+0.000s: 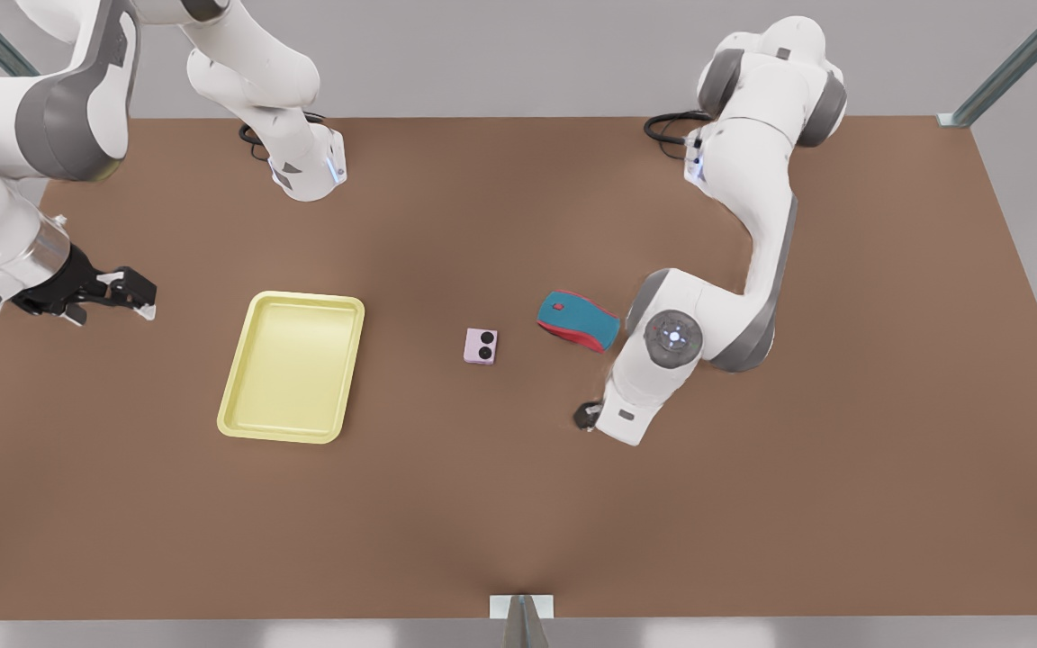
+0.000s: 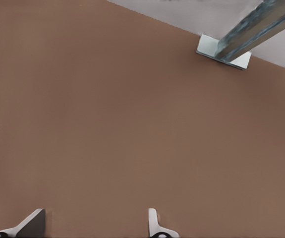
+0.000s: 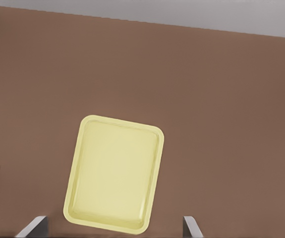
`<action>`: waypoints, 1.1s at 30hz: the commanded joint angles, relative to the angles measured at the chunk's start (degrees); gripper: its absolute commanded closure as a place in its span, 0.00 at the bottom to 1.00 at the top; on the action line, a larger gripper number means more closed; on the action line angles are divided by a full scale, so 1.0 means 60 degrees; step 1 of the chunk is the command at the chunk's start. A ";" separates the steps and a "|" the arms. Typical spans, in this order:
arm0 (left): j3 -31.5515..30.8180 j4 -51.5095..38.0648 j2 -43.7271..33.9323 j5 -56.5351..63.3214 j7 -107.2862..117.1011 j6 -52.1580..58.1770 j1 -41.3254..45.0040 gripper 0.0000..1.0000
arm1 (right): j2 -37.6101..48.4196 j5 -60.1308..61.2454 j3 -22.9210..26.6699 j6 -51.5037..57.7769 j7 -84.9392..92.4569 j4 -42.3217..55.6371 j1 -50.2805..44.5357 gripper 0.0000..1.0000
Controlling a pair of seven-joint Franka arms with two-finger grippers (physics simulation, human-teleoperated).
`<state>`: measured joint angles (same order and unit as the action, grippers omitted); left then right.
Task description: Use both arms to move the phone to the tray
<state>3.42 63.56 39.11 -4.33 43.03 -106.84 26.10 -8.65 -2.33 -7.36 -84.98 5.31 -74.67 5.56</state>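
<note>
Pale yellow tray (image 1: pixel 292 367) at 9 o'clock of table centre, long axis 12-to-6. Waiting at its 9 o'clock, right gripper (image 1: pixel 136 297), spread and empty. Low at 4 o'clock of the phone (image 1: pixel 481 346), left gripper (image 1: pixel 586 416), fingers (image 2: pixel 33 224) parted, empty. Best to descend squarely, clear of the mouse (image 1: pixel 578 320). Phone mid-table, nearly square, seemingly longer 12-to-6, black circles toward 3.

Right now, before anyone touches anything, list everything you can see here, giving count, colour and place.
table: one, brown, under everything
tray: one, pale yellow, front view's left of centre
phone: one, pale pink, mid-table, between tray and mouse
mouse: one, teal and red, front view's right of phone
frame struts: three, grey metal, table's edges
right gripper: black, fingers open, beside the tray on the front view's left
left gripper: black, fingers open, near the mouse
</note>
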 commanded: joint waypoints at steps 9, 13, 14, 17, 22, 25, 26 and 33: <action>-0.0013 0.2546 -0.4556 0.0985 -0.8431 0.3582 -0.2681 0.00 | -0.0770 0.0490 0.0216 -0.0807 -0.3522 -0.1149 -0.3123 0.00; -0.0467 0.2033 -0.3589 0.0867 -0.8548 0.3919 -0.2446 0.00 | -0.1517 0.0989 0.1637 -0.1804 -0.5440 -0.1149 -0.5365 0.00; -0.0803 0.1930 -0.3486 0.0970 -0.8812 0.3788 -0.2432 0.00 | -0.1561 0.1004 0.1695 -0.2008 -0.6027 -0.1266 -0.5701 0.00; -0.0848 0.1945 -0.3457 0.0897 -0.9105 0.3700 -0.2432 0.00 | -0.1957 0.0989 0.1724 -0.3121 -0.7638 -0.2072 -0.6317 0.00; -0.0921 0.1945 -0.3310 0.0765 -0.9120 0.3568 -0.2446 0.00 | -0.2513 0.1018 0.1651 -0.5978 -0.9850 -0.3742 -0.6991 0.00; -0.0906 0.1930 -0.3311 0.0779 -0.9120 0.3568 -0.2446 0.00 | -0.3524 0.1311 0.1637 -0.7253 -1.0686 -0.3464 -0.7372 0.00; -0.0906 0.1930 -0.3311 0.0765 -0.9120 0.3568 -0.2461 0.00 | -0.3714 0.1311 0.1637 -0.7312 -1.0803 -0.3347 -0.7416 0.00; -0.0745 0.1681 -0.3325 0.0779 -0.8959 0.3568 -0.2563 0.00 | -0.4081 0.1326 0.1637 -0.8234 -1.0847 -0.3727 -0.7489 0.00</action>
<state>-1.15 73.95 19.08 0.31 -1.33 -85.52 10.97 -33.12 5.52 2.46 -129.04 -38.36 -97.20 -39.39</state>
